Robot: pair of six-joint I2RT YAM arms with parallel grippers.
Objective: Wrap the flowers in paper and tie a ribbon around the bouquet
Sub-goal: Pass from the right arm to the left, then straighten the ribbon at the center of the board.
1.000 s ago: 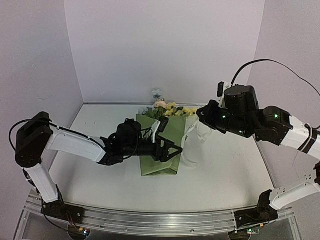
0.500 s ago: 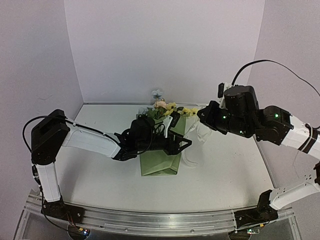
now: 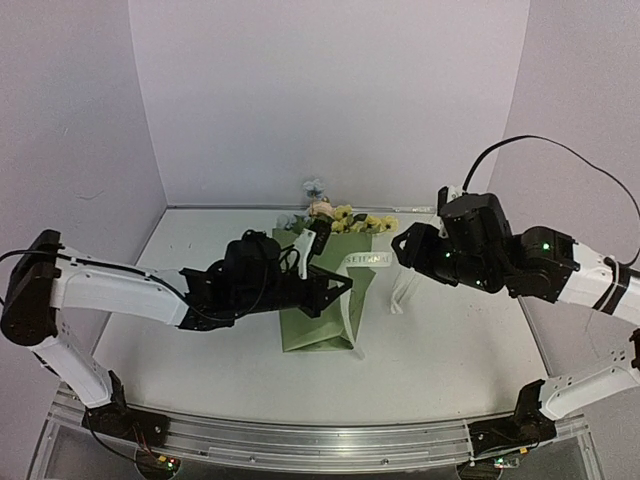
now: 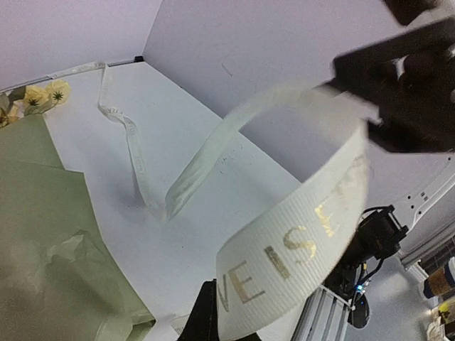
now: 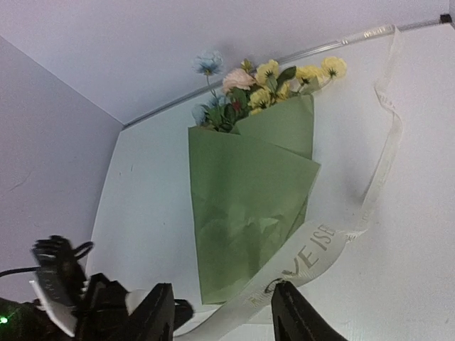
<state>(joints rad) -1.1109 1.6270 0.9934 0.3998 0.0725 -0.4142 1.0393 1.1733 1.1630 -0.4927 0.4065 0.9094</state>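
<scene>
The bouquet lies mid-table: olive-green paper [image 3: 318, 325] folded round the flowers [image 3: 345, 218], whose yellow, pink and blue blooms stick out at its far end. My left gripper [image 3: 345, 288] hovers over the paper's right edge, shut on the lettered cream ribbon [image 3: 365, 259]. In the left wrist view the ribbon [image 4: 298, 249] rises out of the closed left gripper [image 4: 213, 321]. From there it arcs toward my right gripper [image 3: 403, 250], then trails down to the table. In the right wrist view the right gripper [image 5: 220, 291] is open, and the ribbon [image 5: 313, 256] slants across the gap over the paper [image 5: 242, 206] below the flowers [image 5: 277, 78].
The white table [image 3: 450, 360] is walled at the back and on both sides. An aluminium rail [image 3: 300, 445] carrying the arm bases runs along the near edge. The ribbon's loose tail [image 4: 135, 163] snakes across the table toward the back wall.
My left gripper has shut on the ribbon and drawn back to the left. The right gripper has opened off the ribbon, and the ribbon now stretches between the two.
</scene>
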